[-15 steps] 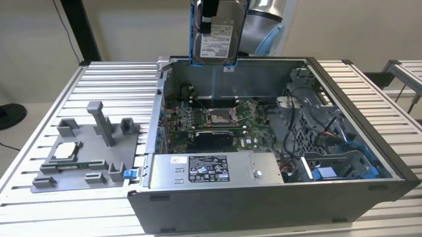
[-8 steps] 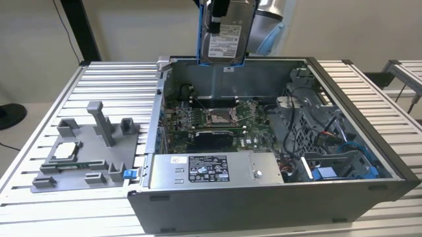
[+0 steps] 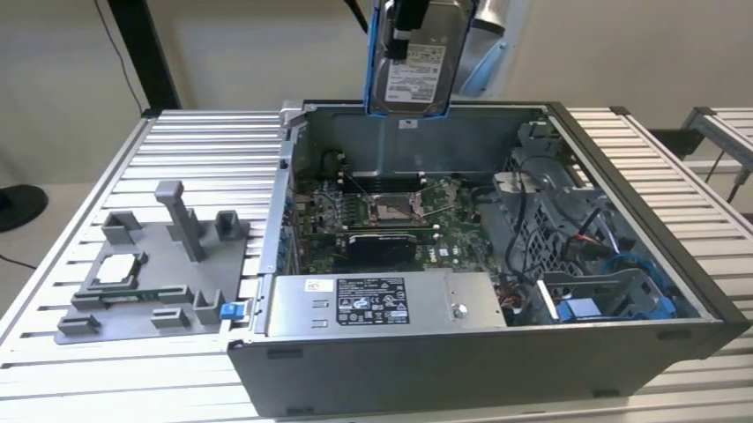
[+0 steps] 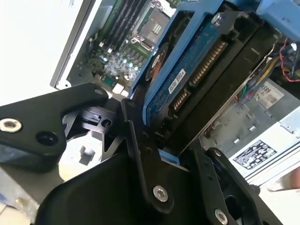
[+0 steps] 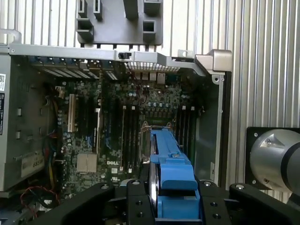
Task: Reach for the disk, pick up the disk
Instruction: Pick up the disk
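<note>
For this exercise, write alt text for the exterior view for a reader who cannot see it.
The pincer holds the disk upright above the open computer case, over its rear wall. To the exterior view's left, a grey fixture sits on the slatted table.

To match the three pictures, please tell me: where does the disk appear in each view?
Exterior view: disk held upright above the open computer case.
Second wrist view: disk edge-on, clamped in the end effector.
First wrist view: disk over the motherboard.
Shared landmark: motherboard.
</note>
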